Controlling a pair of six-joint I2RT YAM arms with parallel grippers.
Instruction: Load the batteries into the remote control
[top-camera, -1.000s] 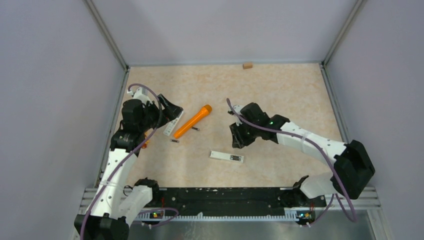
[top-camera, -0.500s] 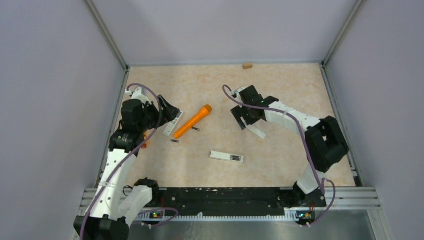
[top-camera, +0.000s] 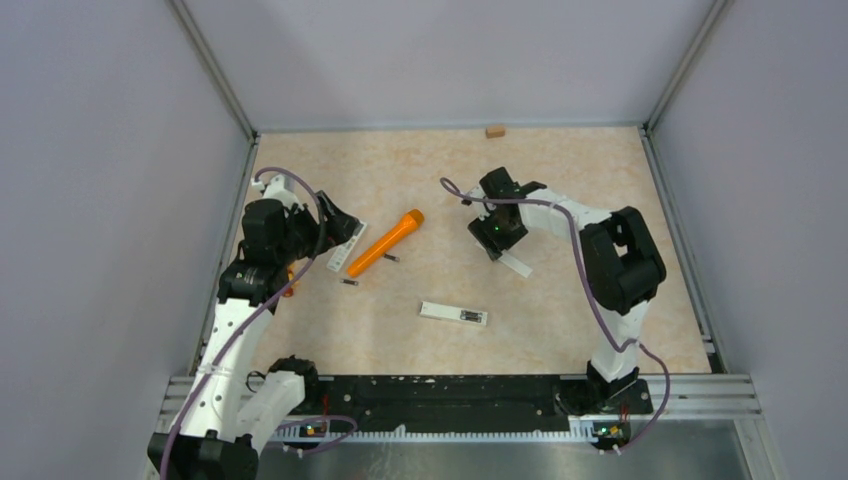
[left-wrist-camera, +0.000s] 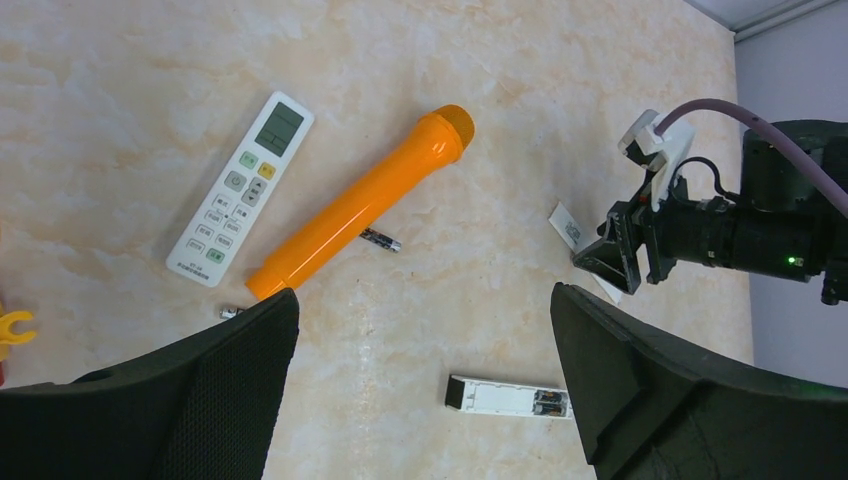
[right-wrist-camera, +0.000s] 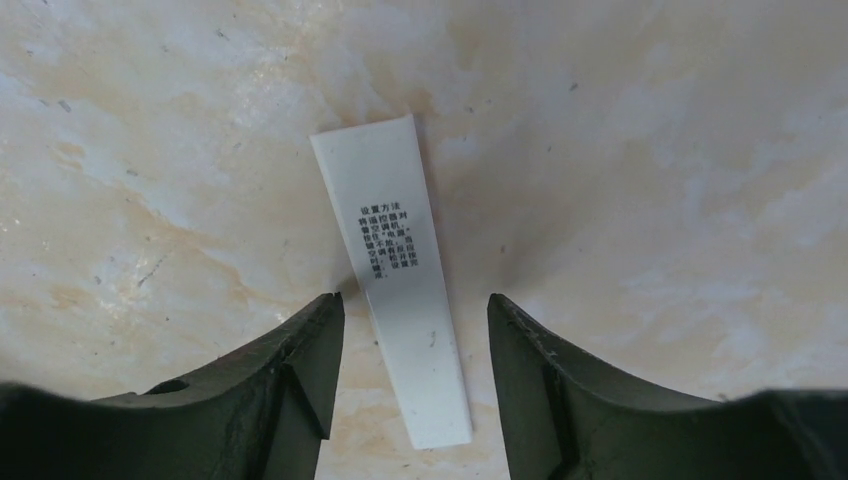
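Looking at the feeds from my desk, and the beige marbled table (top-camera: 400, 170) is taking up most of the top view. The left arm (top-camera: 225, 320) is reaching up the left side. Its left gripper (left-wrist-camera: 425, 300) is hanging above the tabletop with the fingers spread as wide as they go, holding nothing. The right arm (top-camera: 620, 260) is bending in toward the middle. The right gripper (right-wrist-camera: 415, 300) is pointing down at a white battery cover (right-wrist-camera: 395, 280) that's lying flat on the table. Its fingers (right-wrist-camera: 300, 370) are standing apart on either side of the cover, not pinching it as far as I can see.

The orange tube (top-camera: 385, 243) is lying diagonally, left of centre. Just to its left a white remote (left-wrist-camera: 240, 205) is sitting buttons up. The open-backed remote (top-camera: 453, 314) is lying face down nearer to me, about mid-table, well apart from both grippers. Its compartment is showing, and there are batteries inside.

I'm only spotting two loose cells. The first battery (left-wrist-camera: 380, 239) is lying just beside the tube on its right. The second battery (left-wrist-camera: 230, 312) is sitting near the tube's near end, right at the edge of my left finger in the wrist view. A small brown block (top-camera: 494, 131) is sitting at the far edge.
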